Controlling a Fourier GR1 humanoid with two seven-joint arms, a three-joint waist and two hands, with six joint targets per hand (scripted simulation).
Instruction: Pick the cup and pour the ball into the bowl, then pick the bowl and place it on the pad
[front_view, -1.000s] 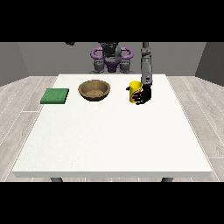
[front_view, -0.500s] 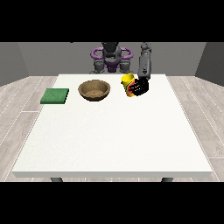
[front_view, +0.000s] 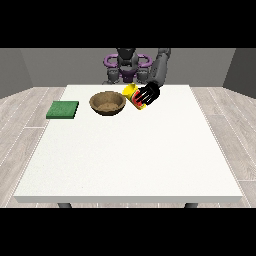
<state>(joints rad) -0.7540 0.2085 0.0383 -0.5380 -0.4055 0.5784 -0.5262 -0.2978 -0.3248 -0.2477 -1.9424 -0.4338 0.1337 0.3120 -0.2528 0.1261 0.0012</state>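
Yellow cup (front_view: 132, 93) clamped in my hand (front_view: 148, 95) at view's right, tilted toward bowl (front_view: 107, 103) | risk: mouth short of rim, ball lands on surface (front_view: 130, 155) | other hand unseen

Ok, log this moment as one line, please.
phase: pour | robot hand at view's right: holding cup, tilted toward bowl | pad: bare | ball: not visible

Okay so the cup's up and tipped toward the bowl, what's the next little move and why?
Probably carry the cup a little further toward the bowl before tipping more. The hand at the view's right has its fingers curled round the tilted cup, but the mouth looks to sit just beside the bowl's near rim, not over its hollow. The ball isn't visible, so I can't confirm it's still inside.
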